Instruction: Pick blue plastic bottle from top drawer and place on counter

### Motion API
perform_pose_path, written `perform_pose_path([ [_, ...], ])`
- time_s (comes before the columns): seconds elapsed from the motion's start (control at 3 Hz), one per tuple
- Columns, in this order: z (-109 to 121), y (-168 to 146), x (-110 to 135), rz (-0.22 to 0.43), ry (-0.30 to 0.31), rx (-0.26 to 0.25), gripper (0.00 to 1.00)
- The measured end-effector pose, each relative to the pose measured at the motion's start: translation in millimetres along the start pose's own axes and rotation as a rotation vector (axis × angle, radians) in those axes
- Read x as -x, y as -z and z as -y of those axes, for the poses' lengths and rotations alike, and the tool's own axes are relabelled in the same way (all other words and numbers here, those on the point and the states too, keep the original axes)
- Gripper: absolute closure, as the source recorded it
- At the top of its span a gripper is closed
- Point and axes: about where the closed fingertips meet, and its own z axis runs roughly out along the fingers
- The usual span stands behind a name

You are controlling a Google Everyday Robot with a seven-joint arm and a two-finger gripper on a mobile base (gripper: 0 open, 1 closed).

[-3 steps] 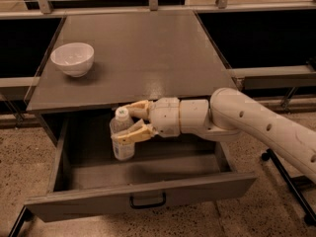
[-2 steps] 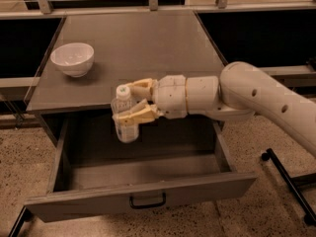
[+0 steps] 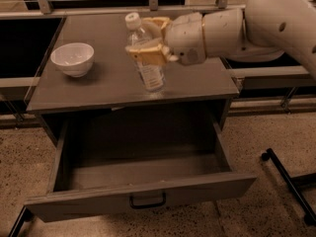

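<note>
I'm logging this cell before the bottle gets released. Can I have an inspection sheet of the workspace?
Surface: counter, grey-brown and slightly shiny.
Job's things: blue plastic bottle upright over the counter's middle, cannot tell whether its base touches; top drawer pulled open, nothing seen inside.
Clutter: white bowl on the counter's left side.
Grippers: gripper reaches in from the right, fingers shut around the bottle's upper body.
Cables: nothing seen.
Surroundings: speckled floor; dark wheeled bar at lower right.

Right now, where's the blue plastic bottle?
In the camera view, the blue plastic bottle is at the middle of the counter, right of the white bowl, behind the open top drawer, with the gripper reaching from the right, jaws shut around it.
</note>
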Motion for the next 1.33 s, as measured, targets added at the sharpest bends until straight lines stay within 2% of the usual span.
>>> perform_pose_path([
  [0.33,42.6,34.2,20.9,-0.007,-0.048,-0.077,1.0],
  [0.67,73.1,56.6,13.2,0.072,-0.112,-0.159,1.0],
  [1.0,109.4,69.1,-5.1,0.207,-0.171,-0.297,1.0],
  [1.33,127.5,70.2,-11.4,0.238,-0.179,-0.362,1.0],
])
